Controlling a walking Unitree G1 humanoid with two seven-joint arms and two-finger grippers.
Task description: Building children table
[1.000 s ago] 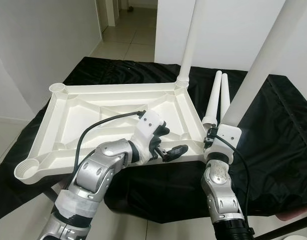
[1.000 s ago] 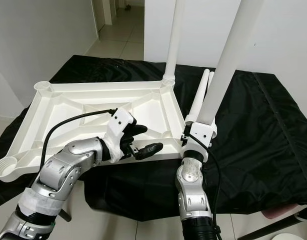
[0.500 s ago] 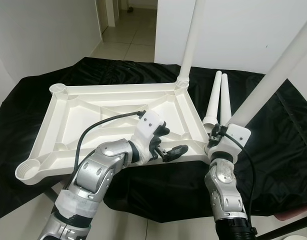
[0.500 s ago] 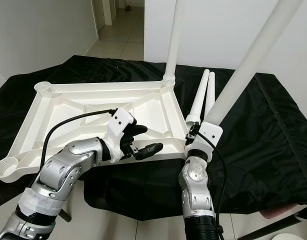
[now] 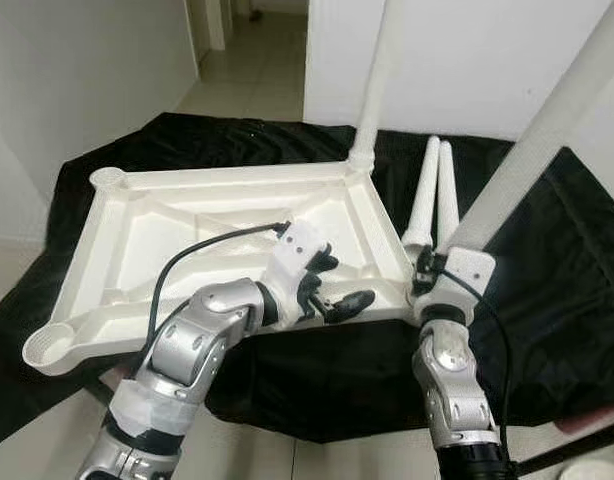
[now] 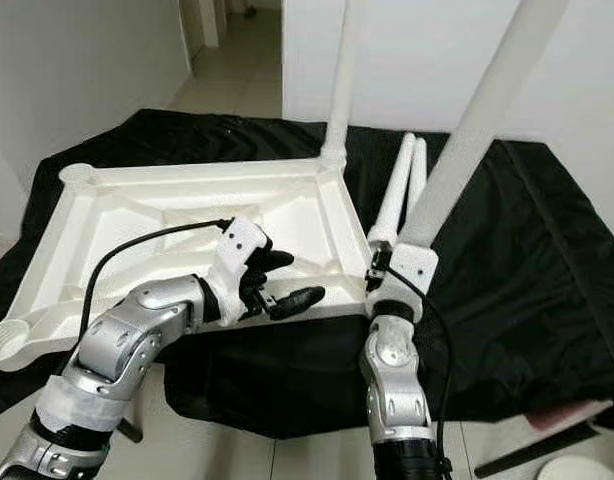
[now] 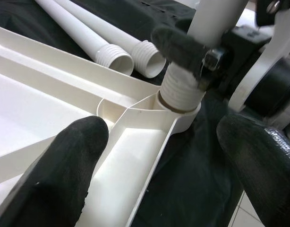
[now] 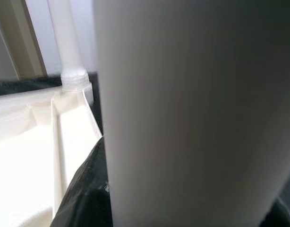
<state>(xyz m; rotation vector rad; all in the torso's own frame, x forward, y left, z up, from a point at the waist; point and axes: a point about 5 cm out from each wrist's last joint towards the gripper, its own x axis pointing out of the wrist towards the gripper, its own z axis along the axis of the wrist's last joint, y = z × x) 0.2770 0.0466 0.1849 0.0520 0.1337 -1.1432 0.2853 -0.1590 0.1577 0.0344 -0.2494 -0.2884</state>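
A black cloth [image 5: 567, 300] covers the surface across the frame's middle. On it, centre left, lies the upturned white tabletop [image 5: 177, 240], one leg [image 5: 379, 80] already upright at its far corner. The right gripper [image 7: 190, 49] clamps a second leg [image 5: 547, 130] at the near right corner socket. Two spare legs [image 5: 435, 195] lie beside it. The left gripper [image 5: 332, 303] hovers spread wide at the tabletop's near edge.
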